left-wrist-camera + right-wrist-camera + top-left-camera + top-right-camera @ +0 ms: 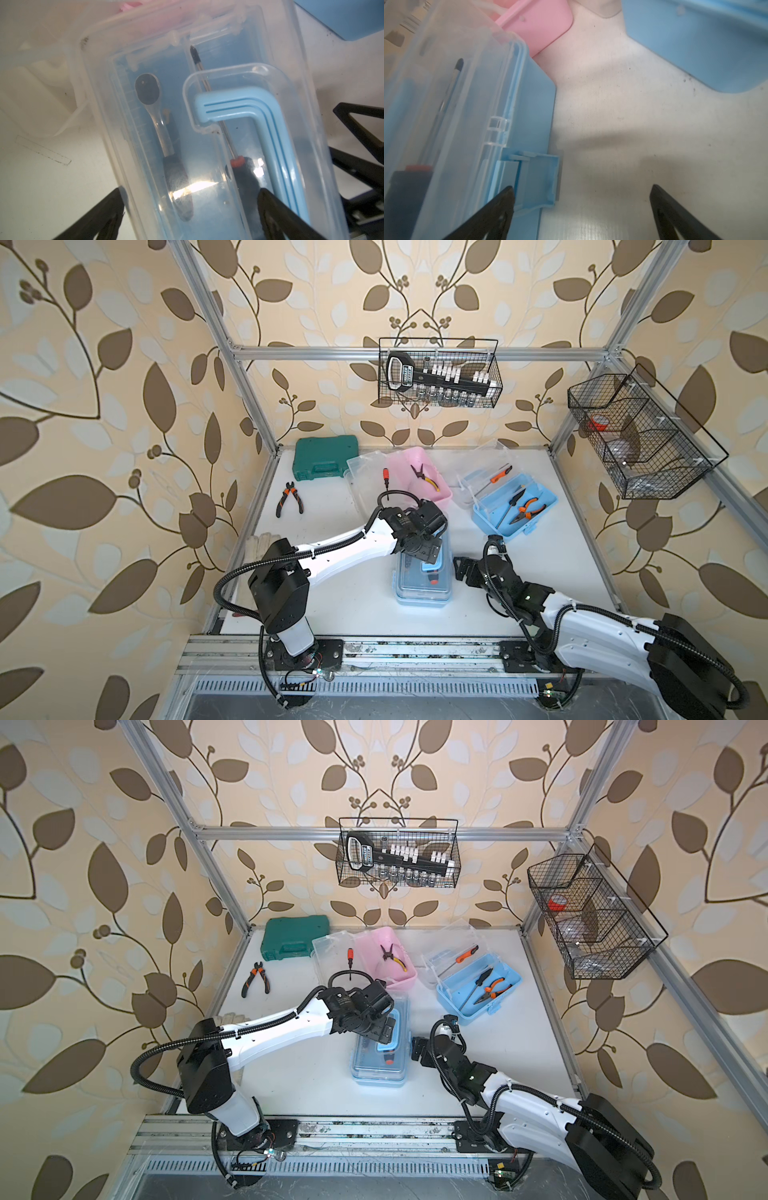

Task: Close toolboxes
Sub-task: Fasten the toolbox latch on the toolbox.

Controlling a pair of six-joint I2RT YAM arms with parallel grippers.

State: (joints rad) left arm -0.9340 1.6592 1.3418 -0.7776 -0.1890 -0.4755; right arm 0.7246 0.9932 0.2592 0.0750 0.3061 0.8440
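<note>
The nearest light blue toolbox [424, 587] [378, 1067] stands mid-table with its clear lid [207, 62] down; a ratchet and a screwdriver show through it. My left gripper [191, 199] [430, 553] hovers open over that lid, one finger beside the blue handle [239, 110]. My right gripper [581, 193] [461, 568] is open at the box's right side, one fingertip by its blue latch [537, 178], which sticks outward. The pink toolbox [428, 485] and the second blue toolbox [515, 506] stand behind with lids swung open.
A dark green case [326, 462] lies at the back left, and loose pliers [289, 502] lie near the left edge. Wire baskets hang on the back rail [438, 373] and the right rail [640, 435]. A red screwdriver [385, 483] lies by the pink box.
</note>
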